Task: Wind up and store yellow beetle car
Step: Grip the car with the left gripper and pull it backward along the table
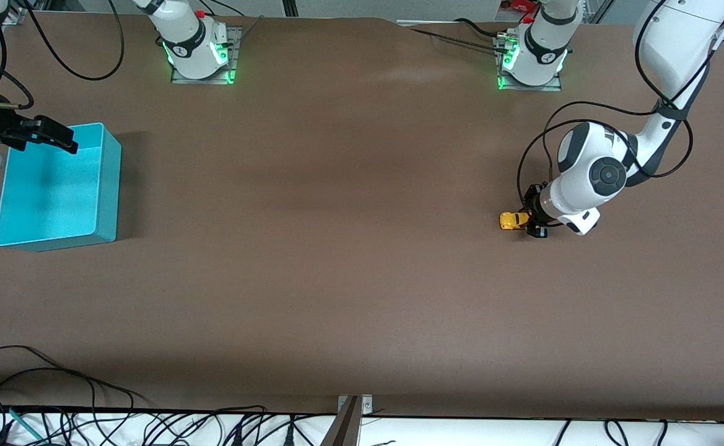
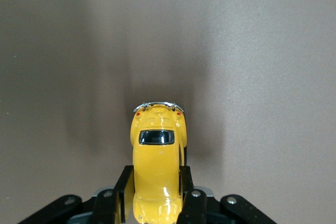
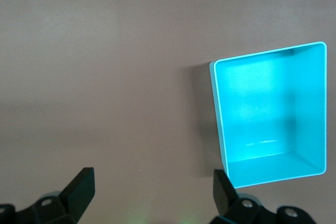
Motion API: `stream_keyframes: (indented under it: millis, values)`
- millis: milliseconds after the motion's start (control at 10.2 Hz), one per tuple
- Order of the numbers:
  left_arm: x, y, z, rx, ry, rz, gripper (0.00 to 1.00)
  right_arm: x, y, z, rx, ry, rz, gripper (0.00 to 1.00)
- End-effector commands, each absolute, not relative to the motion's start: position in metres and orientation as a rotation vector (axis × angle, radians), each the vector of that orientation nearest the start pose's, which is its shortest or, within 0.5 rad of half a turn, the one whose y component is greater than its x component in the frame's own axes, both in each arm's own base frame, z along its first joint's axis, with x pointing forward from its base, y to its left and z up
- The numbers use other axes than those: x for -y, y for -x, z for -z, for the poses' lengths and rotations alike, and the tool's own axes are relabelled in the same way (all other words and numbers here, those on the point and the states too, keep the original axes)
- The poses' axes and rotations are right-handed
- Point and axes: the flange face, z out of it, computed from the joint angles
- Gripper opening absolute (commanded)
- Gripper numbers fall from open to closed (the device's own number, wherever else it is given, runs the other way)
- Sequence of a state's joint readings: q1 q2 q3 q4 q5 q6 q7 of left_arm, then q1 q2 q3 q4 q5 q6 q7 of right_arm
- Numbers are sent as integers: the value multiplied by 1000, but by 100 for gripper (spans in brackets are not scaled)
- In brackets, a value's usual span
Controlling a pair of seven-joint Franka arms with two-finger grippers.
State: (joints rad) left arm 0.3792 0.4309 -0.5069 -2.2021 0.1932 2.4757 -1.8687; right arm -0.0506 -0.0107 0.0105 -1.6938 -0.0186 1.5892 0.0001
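The yellow beetle car (image 1: 511, 220) is low at the brown table toward the left arm's end. My left gripper (image 1: 532, 218) is shut on it, one finger on each side of its body. In the left wrist view the car (image 2: 156, 156) sticks out from between the fingers (image 2: 186, 192), its dark window and chrome bumper in sight. My right gripper (image 1: 58, 137) is open and empty over the rim of the turquoise bin (image 1: 106, 186). In the right wrist view the right gripper (image 3: 152, 192) is spread wide over bare table beside the bin (image 3: 218, 108).
The bin is empty and stands at the right arm's end of the table. Both arm bases (image 1: 199, 49) (image 1: 532, 59) stand along the table's edge farthest from the front camera. Cables (image 1: 58, 384) lie along the edge nearest that camera.
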Motion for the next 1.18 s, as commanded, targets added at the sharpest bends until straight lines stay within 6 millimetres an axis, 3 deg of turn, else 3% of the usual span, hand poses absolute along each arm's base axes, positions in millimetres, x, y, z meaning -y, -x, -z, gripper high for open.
stream_keyframes:
  millis: [0, 785, 1080]
  values:
    - [60, -543, -187, -2250, -2227, 155, 0, 23, -550, -576, -51, 3171, -159, 100]
    - [-20, -541, -171, -2210, -2314, 124, 0, 23, -552, -573, -50, 3170, -169, 100]
    - [-35, -540, -169, -2221, -2304, 126, 0, 23, -552, -573, -50, 3168, -169, 100]
